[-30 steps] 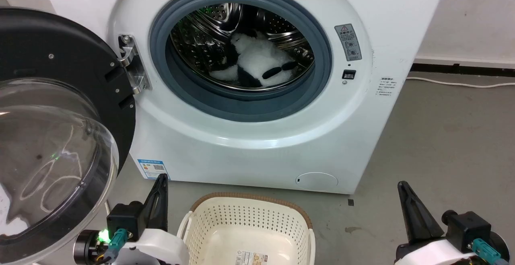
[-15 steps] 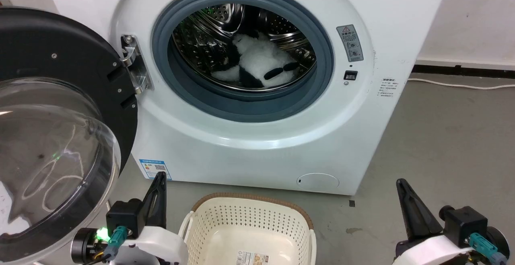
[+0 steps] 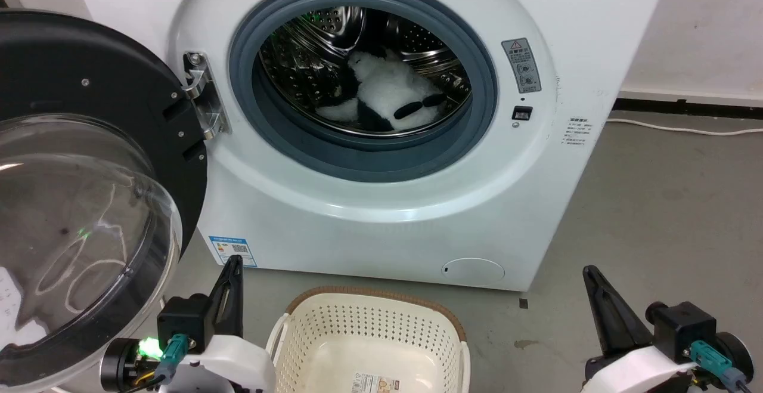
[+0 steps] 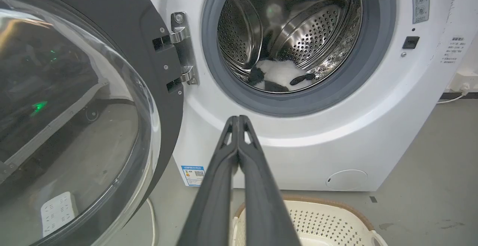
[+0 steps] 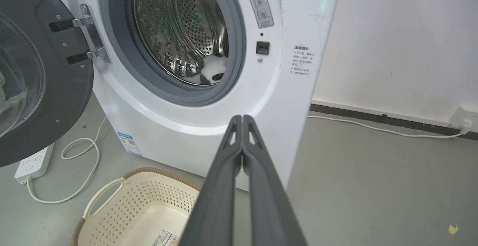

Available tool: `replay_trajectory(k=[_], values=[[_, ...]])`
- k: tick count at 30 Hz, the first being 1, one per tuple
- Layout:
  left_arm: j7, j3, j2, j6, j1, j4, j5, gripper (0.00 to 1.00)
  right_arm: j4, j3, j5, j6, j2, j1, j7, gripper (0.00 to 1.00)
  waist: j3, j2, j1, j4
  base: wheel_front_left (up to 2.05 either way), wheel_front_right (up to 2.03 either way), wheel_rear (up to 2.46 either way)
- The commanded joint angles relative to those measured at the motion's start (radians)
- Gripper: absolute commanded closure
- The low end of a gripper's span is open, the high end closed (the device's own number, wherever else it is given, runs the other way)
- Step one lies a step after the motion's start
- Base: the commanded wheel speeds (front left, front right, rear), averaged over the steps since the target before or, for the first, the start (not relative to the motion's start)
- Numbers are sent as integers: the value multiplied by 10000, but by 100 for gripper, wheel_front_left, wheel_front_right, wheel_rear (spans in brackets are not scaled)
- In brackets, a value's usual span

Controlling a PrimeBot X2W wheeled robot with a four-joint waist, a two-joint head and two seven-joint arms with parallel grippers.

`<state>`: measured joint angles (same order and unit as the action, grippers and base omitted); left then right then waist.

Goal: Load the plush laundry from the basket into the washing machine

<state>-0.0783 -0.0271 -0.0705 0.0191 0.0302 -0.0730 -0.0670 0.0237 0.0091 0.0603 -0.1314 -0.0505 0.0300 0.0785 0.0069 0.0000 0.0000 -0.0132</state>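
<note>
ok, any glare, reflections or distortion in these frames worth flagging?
Head view: streaky white reflections on the clear door, a green light spot at the top right of the washer, toy sharp. Left wrist view: the door mirrors the room and a green light; the wide-angle lens bends the washer's edges. Right wrist view: green glints on the shiny drum, no blur.

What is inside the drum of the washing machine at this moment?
A fluffy white toy with black patches lies at the bottom of the steel drum. The grey door seal hides the drum's lowest front part and the toy's underside.
</note>
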Motion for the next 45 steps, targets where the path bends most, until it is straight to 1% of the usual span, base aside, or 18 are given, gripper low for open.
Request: replay_trajectory(k=[1,32,45], values=[[79,40,58,-85,-159,105,99,100,-80,-25,-120,5,2,-145,-78,100,-3,0,1,7,0,0,0],[773,268,200,-189,-299,721,662,100,-235,-90,-596,7,3,-297,-775,100,-68,0,0,130,0,0,0],[783,271,202,-191,-302,730,670,100,-237,-91,-603,7,3,-300,-785,100,-69,0,0,132,0,0,0]])
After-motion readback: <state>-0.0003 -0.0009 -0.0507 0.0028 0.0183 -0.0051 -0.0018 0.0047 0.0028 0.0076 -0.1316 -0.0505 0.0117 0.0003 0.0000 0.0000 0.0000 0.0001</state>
